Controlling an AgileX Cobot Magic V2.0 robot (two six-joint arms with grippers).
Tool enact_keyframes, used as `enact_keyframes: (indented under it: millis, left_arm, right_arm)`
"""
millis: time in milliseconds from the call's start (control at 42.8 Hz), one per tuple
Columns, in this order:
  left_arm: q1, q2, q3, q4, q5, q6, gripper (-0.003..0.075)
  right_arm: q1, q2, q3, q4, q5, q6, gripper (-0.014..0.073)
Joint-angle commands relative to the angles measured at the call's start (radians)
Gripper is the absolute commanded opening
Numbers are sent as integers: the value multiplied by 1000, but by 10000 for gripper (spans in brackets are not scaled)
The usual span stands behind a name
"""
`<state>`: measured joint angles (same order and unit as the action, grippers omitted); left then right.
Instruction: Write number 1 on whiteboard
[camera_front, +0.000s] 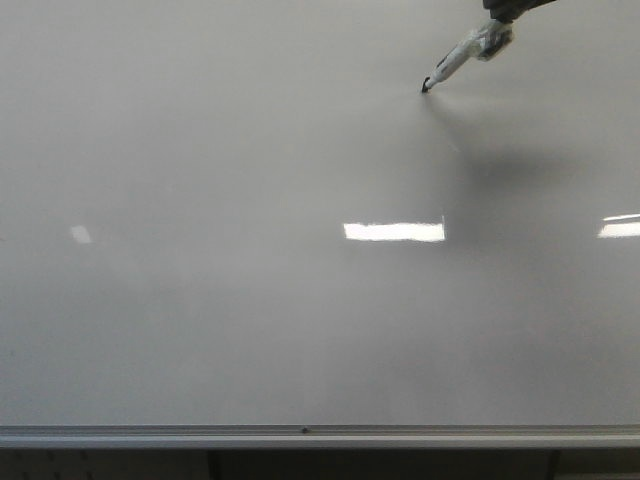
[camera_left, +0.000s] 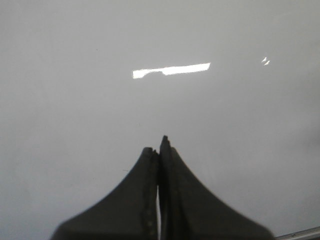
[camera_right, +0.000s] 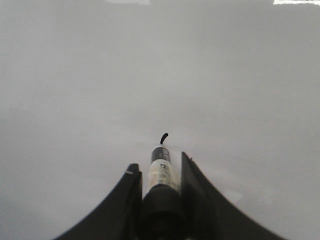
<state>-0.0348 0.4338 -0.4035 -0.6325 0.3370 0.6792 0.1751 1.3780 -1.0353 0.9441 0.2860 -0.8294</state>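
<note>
The whiteboard is a glossy pale grey board that fills every view. My right gripper is shut on a black-and-white marker. In the front view the marker slants down from the top right, its tip touching the board. A short curved black stroke, the start of the number 1, sits at the tip; it also shows in the front view. My left gripper is shut and empty over bare board.
The board's silver frame edge runs along the near side and shows in a corner of the left wrist view. Bright rectangular light reflections lie on the board. The right arm's shadow falls near the marker.
</note>
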Motion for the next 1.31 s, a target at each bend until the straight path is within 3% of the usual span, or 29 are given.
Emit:
enact_keyframes:
  millis: [0,724,1122,1285]
  left_arm:
    - [2,5,-25,-21,-66,-7,-20]
    - [2,5,-25,-21,-66,-7,-20]
    - [2,5,-25,-21,-66,-7,-20]
    - [2,5,-25,-21,-66,-7,-20]
  right_arm:
    - [0,-16,-33,8,-18,-9,-59]
    - [0,-13,148,6,19,-9,-59]
    - [0,-332,132,6,92,-9,-59]
    - [0,-400,85,6,239,-9,-59]
